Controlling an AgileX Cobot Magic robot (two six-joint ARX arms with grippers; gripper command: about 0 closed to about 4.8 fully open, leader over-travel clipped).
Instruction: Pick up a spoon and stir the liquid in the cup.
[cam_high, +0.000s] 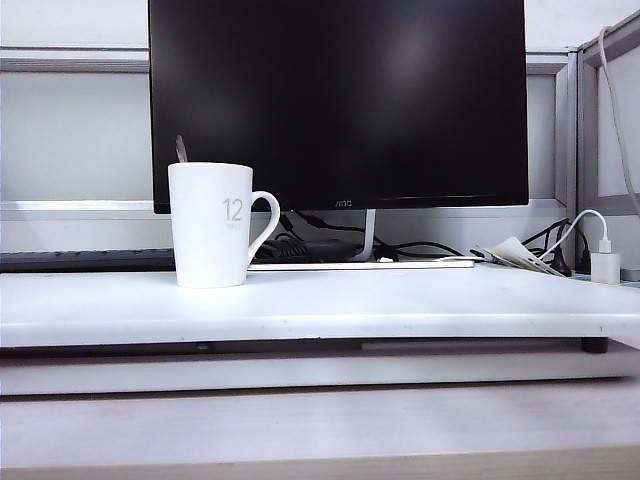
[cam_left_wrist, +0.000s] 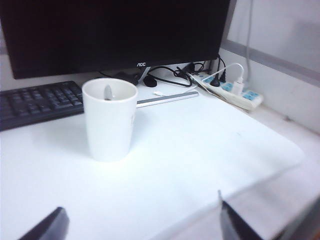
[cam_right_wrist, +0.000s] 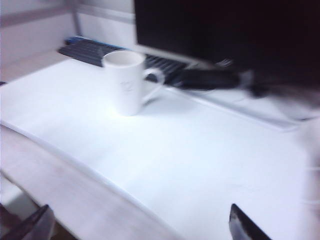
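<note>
The cup (cam_high: 211, 225) is a tall white mug marked "12", standing on the white board (cam_high: 400, 305) at its left side, handle to the right. The spoon (cam_high: 181, 149) stands inside it, only its slim silvery handle end showing above the rim. In the left wrist view the cup (cam_left_wrist: 109, 120) holds the spoon (cam_left_wrist: 108, 92) against its near rim. The right wrist view shows the cup (cam_right_wrist: 126, 82) blurred. My left gripper (cam_left_wrist: 142, 220) is open, well short of the cup, over the board's near edge. My right gripper (cam_right_wrist: 140, 222) is open too, far from the cup. Neither gripper appears in the exterior view.
A black monitor (cam_high: 340, 100) stands right behind the cup. A dark keyboard (cam_left_wrist: 35, 102) lies behind the board at the left. Cables (cam_high: 330, 245), a power strip (cam_left_wrist: 232, 92) and a white charger (cam_high: 604, 262) sit at the back right.
</note>
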